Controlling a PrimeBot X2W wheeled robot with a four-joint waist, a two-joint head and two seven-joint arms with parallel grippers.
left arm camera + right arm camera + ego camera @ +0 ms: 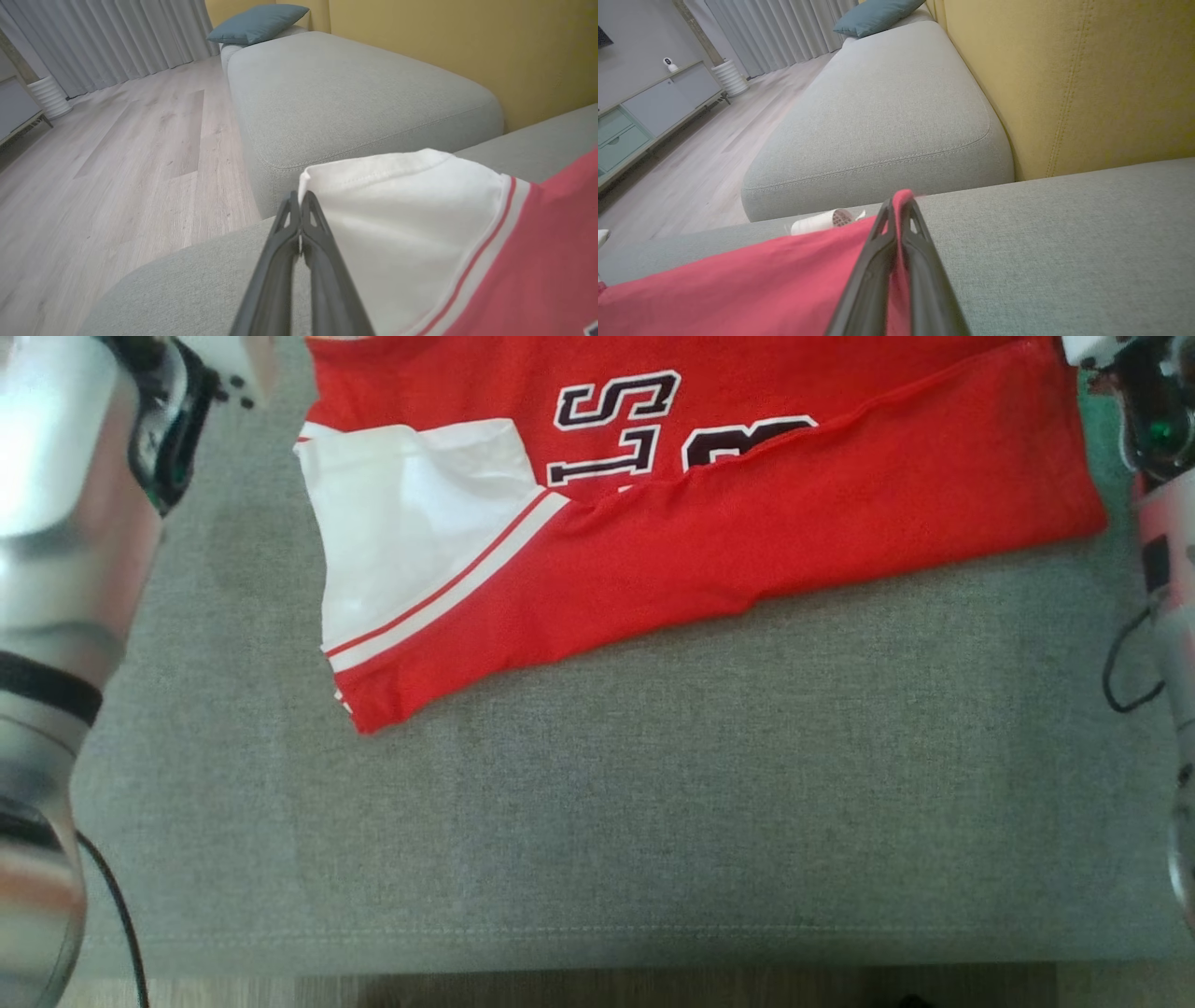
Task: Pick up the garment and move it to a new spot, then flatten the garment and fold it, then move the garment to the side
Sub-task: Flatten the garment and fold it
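1. Looking down from the head: finds the garment, a red jersey with a white sleeve, lying on the far part of the grey sofa seat. Runs its long axis left to right, tilted, nearer at the robot's left and farther at the right. Puts the sleeve at the left end and the dark lettering turned sideways toward the far side, partly covered by a red flap folded over it. Has the silver left arm beside the sleeve end and the right arm beside the red end.
2. Sighting along the left wrist: shows the left end effector pressed fully shut, its tips pinching the hemmed corner of the white sleeve. Spreads the sleeve to the right of the fingers, with striping and red cloth at the lower right. Takes in, past the tips, a second grey cushion, a teal pillow, a yellow backrest, the wood floor and pale curtains.
3. Sighting along the right wrist: shows the right end effector clamped tight on a fold of red cloth that pokes out past the tips. Trails the rest of the garment to the lower left of the fingers, over the seat. Catches a small white cylinder just beyond the cloth, too unclear to name, and a low cabinet across the floor.
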